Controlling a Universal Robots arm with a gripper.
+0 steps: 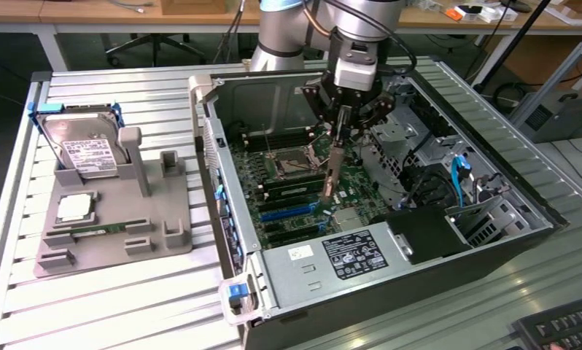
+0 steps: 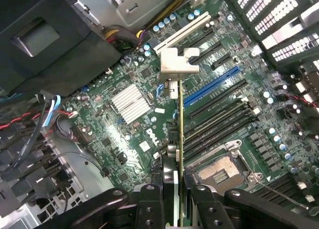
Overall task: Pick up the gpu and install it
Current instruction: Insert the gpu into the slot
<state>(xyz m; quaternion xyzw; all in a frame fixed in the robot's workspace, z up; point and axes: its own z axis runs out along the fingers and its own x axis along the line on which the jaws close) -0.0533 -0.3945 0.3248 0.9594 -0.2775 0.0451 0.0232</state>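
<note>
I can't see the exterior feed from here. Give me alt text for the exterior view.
The gripper holds the gpu on edge, its lower end down by the slots of the motherboard inside the open computer case. On the exterior view's left, a grey fixture carries a hard drive, a processor and a memory stick.
</note>
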